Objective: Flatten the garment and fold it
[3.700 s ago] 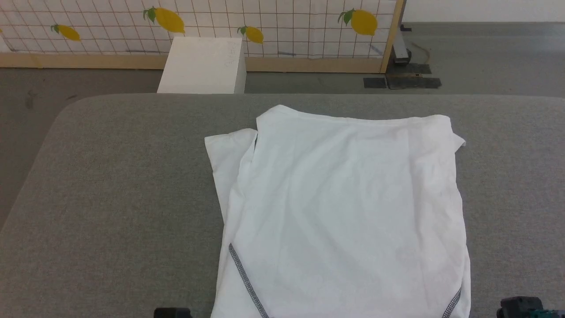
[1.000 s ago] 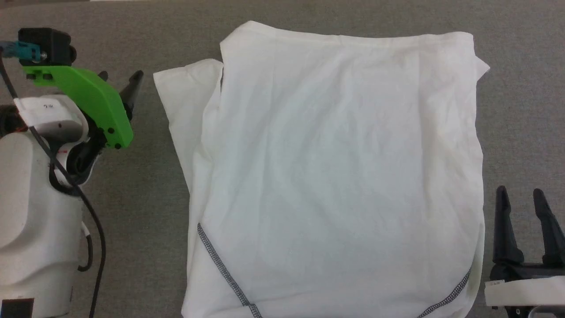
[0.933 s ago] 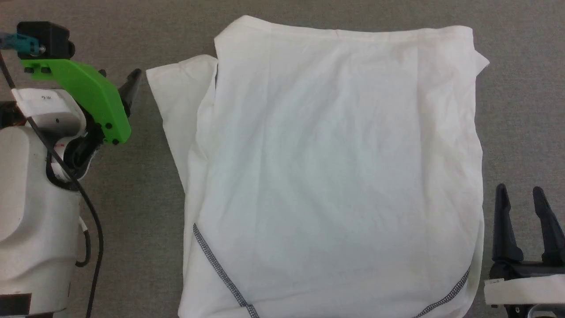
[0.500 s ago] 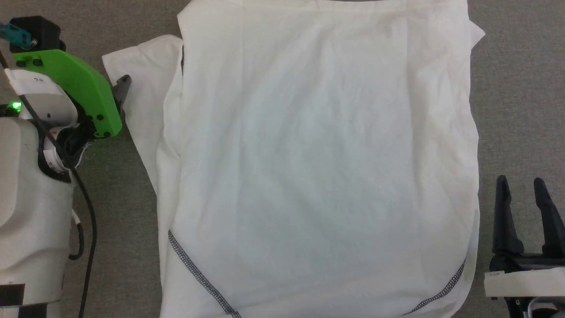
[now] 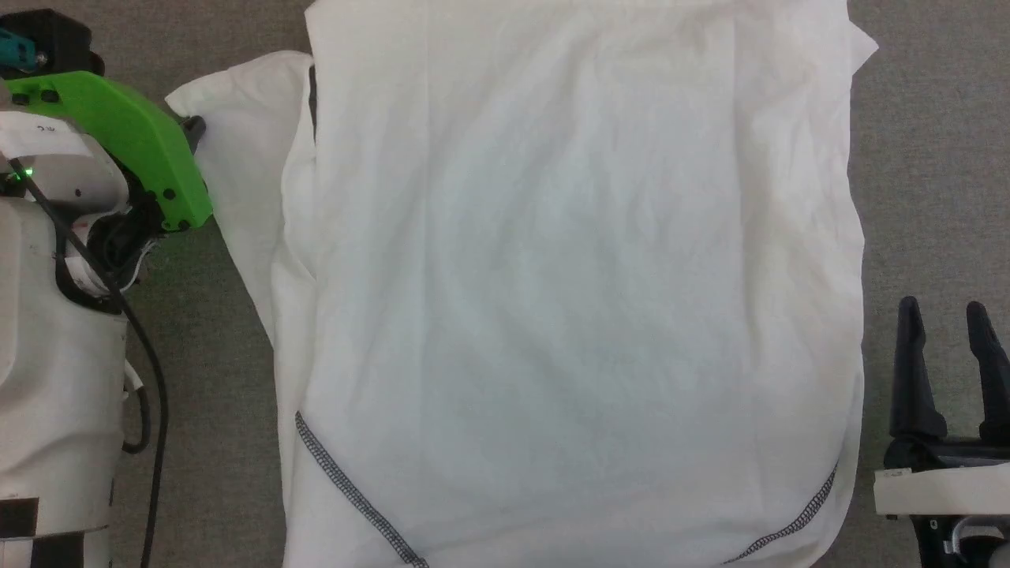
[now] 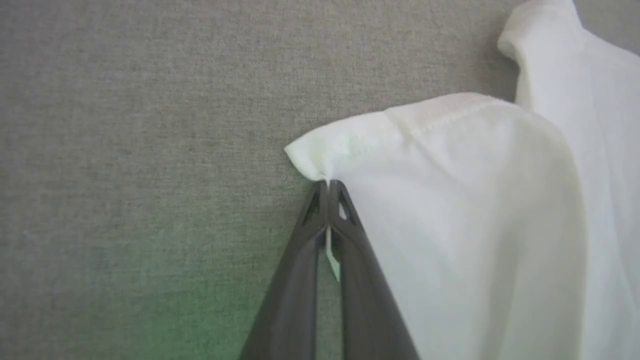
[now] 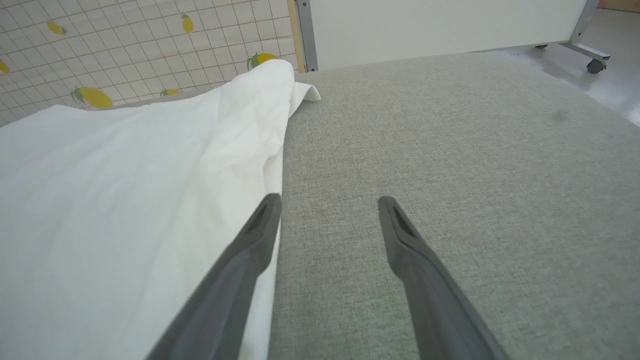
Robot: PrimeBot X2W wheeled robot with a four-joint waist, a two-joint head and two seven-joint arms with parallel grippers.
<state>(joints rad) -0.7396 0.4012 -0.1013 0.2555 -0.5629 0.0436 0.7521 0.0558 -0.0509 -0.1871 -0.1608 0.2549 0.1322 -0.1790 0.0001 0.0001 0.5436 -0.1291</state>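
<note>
left claw (image 6: 328,186) pressed together, pinching the cuff corner of white long-sleeved shirt (image 5: 568,276), sleeve poking out from under the shirt's body on grey tabletop (image 5: 931,158), right claw (image 7: 327,200) spread and empty just beside shirt's right edge, lemon-print grid screen (image 7: 100,45) and white wheeled panel (image 7: 440,25) beyond

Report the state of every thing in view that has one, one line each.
White thin-fabric long-sleeved shirt with dark grey stitching: lying on the grey fabric surface, lightly creased, a flap sticking out at left.
Left gripper: shut on the flap's corner.
Right gripper: open, empty, beside the shirt's right edge.
Small green light on the left arm: lit.
</note>
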